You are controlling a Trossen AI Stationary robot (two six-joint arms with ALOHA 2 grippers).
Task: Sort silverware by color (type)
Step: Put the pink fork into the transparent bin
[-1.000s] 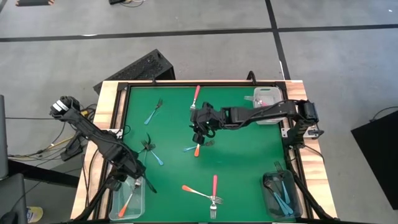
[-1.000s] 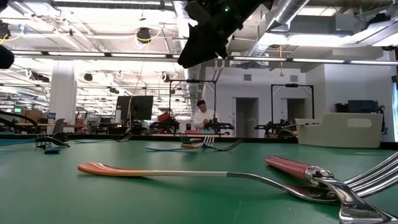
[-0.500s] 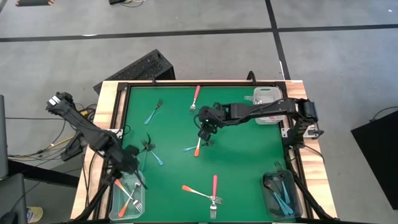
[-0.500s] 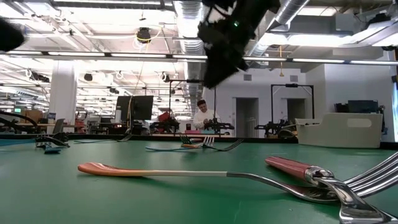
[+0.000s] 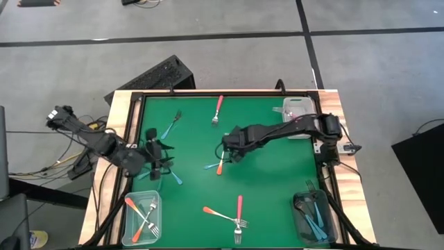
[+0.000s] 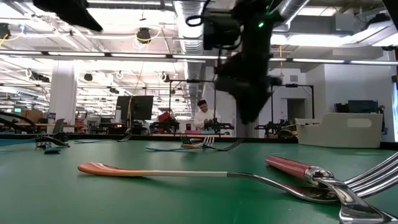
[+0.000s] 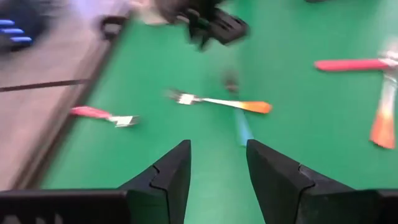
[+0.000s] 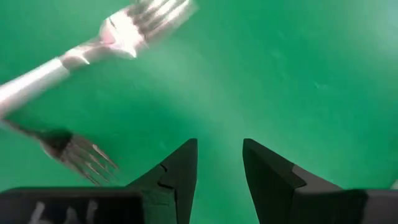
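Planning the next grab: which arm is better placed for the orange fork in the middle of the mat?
Right. The right gripper hangs open just beside the orange fork, while the left gripper, also open, sits near the mat's left side over other forks.

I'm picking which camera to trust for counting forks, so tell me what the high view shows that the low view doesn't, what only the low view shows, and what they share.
Only the high view shows the three clear bins: the front-left bin holding orange forks, the front-right bin holding blue forks, and the back-right bin. Only the low view shows the room behind, with a person. Both show the two grippers above the table and the crossed orange fork and pink fork at the front.
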